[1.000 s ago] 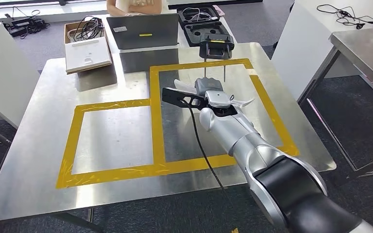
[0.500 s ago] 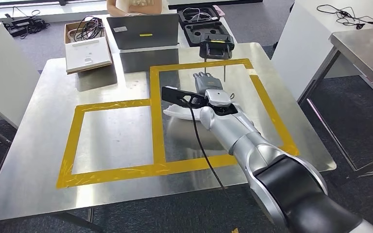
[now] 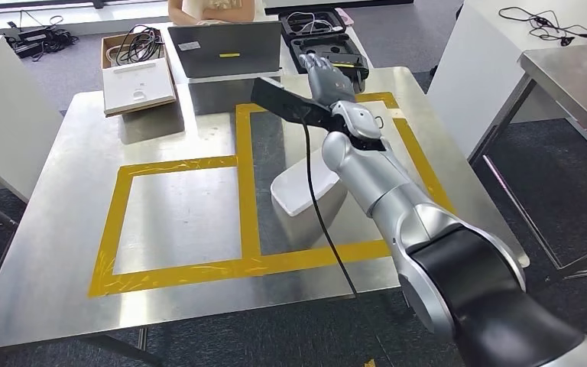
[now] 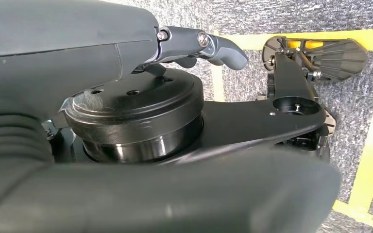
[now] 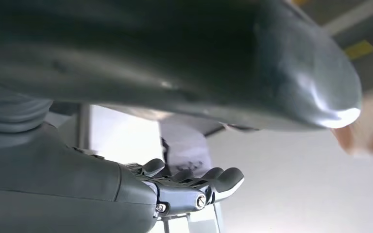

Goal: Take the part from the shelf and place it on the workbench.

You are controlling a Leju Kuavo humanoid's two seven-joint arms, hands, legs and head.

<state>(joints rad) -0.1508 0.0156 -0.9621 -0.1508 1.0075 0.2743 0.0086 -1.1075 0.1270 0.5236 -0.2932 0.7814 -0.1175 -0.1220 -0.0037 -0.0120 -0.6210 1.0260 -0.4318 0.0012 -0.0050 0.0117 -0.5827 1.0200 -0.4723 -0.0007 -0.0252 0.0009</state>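
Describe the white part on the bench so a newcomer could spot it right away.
Find the steel workbench marked with yellow tape. Inside the larger taped square, beside the silver arm, lies the white part. It is the one smooth, pale, curved shell on the bare metal.

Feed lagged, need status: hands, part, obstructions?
Right hand open, empty, above workbench. Left hand unclear. White part lies inside right taped square. Arm's cable hangs before it.

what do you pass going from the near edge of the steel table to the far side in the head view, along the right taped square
Near yellow tape line → white part lying on the table → right hand raised over the far tape → black case → person.
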